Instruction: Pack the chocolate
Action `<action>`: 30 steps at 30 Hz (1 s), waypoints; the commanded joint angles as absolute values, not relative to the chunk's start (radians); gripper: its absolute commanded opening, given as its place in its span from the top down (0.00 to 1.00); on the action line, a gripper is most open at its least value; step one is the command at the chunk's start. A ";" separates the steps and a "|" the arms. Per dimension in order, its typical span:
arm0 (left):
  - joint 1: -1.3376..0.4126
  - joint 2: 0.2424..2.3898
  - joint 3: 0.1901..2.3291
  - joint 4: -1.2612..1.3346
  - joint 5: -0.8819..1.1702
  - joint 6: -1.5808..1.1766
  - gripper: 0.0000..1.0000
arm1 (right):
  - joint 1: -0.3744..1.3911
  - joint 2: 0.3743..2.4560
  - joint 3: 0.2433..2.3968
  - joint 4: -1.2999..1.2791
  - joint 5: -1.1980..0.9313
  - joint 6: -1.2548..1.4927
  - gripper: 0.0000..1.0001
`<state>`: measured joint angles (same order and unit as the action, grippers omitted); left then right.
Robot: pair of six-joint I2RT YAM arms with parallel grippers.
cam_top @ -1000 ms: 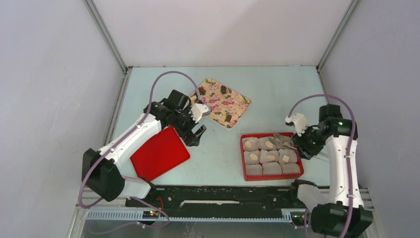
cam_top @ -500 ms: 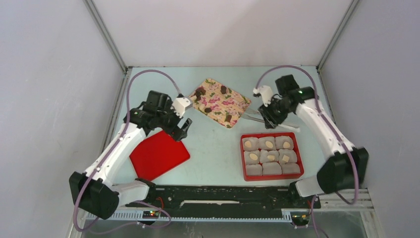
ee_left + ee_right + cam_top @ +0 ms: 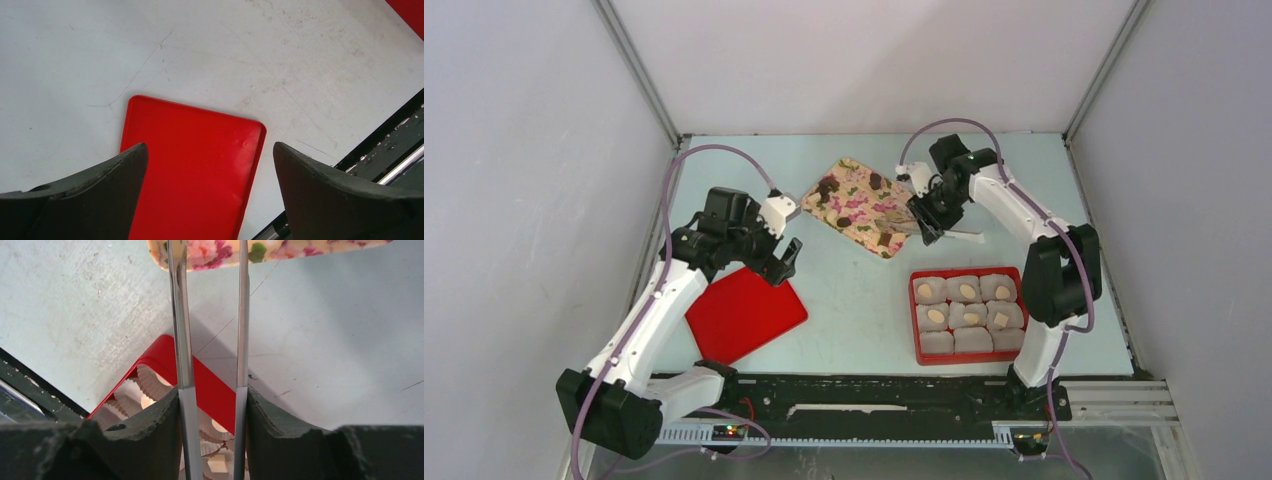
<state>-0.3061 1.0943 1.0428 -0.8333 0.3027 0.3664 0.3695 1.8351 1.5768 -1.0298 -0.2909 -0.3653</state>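
- The left gripper [image 3: 784, 262] has drawn back from the flowered tray [image 3: 902, 203] toward the left wall. It now hangs over the far corner of the red lid [image 3: 744, 312], with its jaws wide apart and nothing between them (we judge this clears room for the other arm).
- The left arm reaches up the table from its base, elbow out to the left and wrist tipped down at the lid.
- Some of the chocolate [image 3: 876, 181] lies on the flowered tray as dark lumps, still to be packed.
- The right gripper [image 3: 929, 215] has swung from above the red box [image 3: 914, 322] across to the tray's near-right edge. It is clamped on the tweezers [image 3: 179, 330], whose two blades stand apart and point at the tray's rim. The tips run out of the wrist view, so we cannot tell whether they carry anything.
- The right arm is stretched far forward, its forearm angled inward toward the tray.
- In the red box, pale pieces sit in the back and middle rows of paper cups [image 3: 937, 342]. The near row looks unfilled, so we judge that another fetch is beginning.
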 commanded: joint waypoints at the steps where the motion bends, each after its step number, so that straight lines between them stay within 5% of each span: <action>1: -0.301 1.095 1.032 -0.822 0.340 0.357 0.02 | 0.394 1.899 1.670 -1.030 -0.296 -0.358 0.55; 30: -0.301 1.117 1.028 -0.818 0.373 0.359 0.02 | 0.415 1.854 1.545 -1.050 -0.207 -0.383 0.52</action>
